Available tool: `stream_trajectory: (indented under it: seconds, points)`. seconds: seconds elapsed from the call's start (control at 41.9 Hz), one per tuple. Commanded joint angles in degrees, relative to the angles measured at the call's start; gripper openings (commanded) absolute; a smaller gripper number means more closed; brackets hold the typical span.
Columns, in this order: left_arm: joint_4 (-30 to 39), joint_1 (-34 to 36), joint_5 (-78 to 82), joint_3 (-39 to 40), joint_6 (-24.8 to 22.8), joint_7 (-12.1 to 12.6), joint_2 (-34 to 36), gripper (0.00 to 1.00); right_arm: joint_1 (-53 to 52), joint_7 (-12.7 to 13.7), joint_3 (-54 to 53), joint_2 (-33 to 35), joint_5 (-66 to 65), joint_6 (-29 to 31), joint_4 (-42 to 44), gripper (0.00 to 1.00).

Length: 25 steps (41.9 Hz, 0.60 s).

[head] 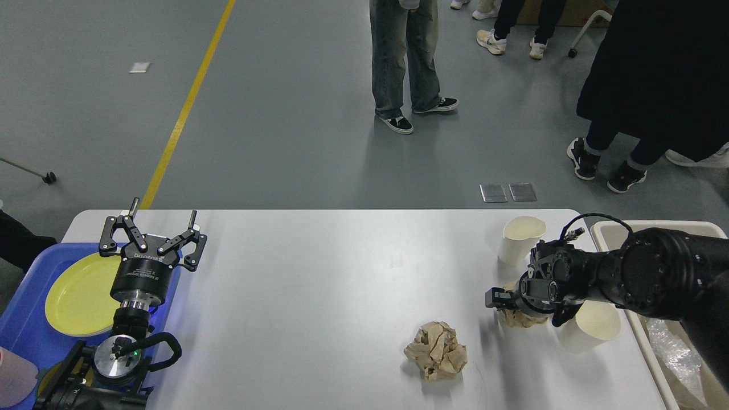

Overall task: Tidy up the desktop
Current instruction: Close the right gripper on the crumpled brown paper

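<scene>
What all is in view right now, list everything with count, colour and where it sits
desktop: one, white, centre
crumpled paper balls: two, brown, one loose near front, one under the right gripper
paper cups: two, cream, upright one far right, tilted one near right edge
tray: one, blue, left end
plate: one, yellow, in the tray
bin: one, beige, right of the desktop, clear plastic inside
people: several, legs only, on the floor beyond
left gripper: black, open, above the tray edge
right gripper: black, down on the paper ball, fingers unclear
</scene>
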State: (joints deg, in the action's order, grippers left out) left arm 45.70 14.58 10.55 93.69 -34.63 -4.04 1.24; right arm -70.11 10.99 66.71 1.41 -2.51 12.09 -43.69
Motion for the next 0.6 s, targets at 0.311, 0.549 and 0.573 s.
stream_trajectory:
  seconds: [0.311, 0.549, 0.573]
  points:
    - [-0.1, 0.0, 0.0, 0.0, 0.0, 0.0, 0.0, 0.96, -1.0, 0.1, 0.0, 0.0, 3.0, 0.9, -2.0, 0.0]
    - [0.0, 0.0, 0.0, 0.0, 0.0, 0.0, 0.0, 0.96, -2.0, 0.2, -0.2, 0.0, 3.3, 0.8, -2.4, 0.0]
    - [0.0, 0.0, 0.0, 0.0, 0.0, 0.0, 0.0, 0.96, -2.0, 0.1, -0.2, 0.0, 3.3, 0.8, -2.4, 0.0]
